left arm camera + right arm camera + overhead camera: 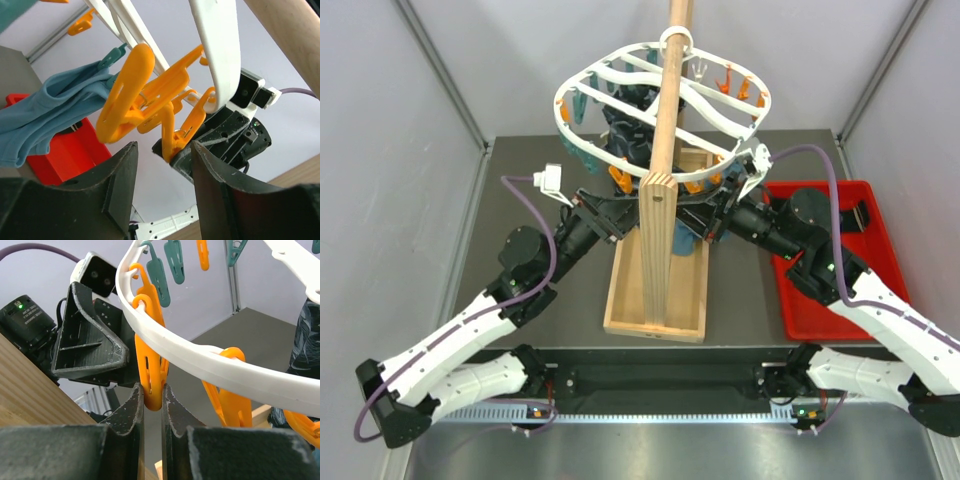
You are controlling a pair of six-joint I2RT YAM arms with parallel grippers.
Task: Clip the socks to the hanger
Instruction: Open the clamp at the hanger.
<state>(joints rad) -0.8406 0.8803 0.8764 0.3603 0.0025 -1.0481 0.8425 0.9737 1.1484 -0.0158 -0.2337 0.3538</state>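
The white oval hanger point(563, 110) hangs from the wooden pole point(665, 120), with orange and teal clothespins around its rim point(200, 362). My right gripper point(153, 390) is shut on the lower end of one orange clothespin point(150, 360) hanging from the near rim. From the left wrist view that same pin point(172, 137) shows pinched in the right gripper point(220, 135). My left gripper point(164, 150) sits just below it, open, with nothing between its fingers. Both grippers meet under the hanger's near edge, left point(615, 222) and right point(718, 205). Socks hang from the hanger.
A blue-teal sock point(45, 120) hangs from a teal pin just right of the pole. Dark patterned socks hang under the hanger. The pole stands in a wooden tray-like base point(620, 300). A red tray point(875, 240) lies at the right.
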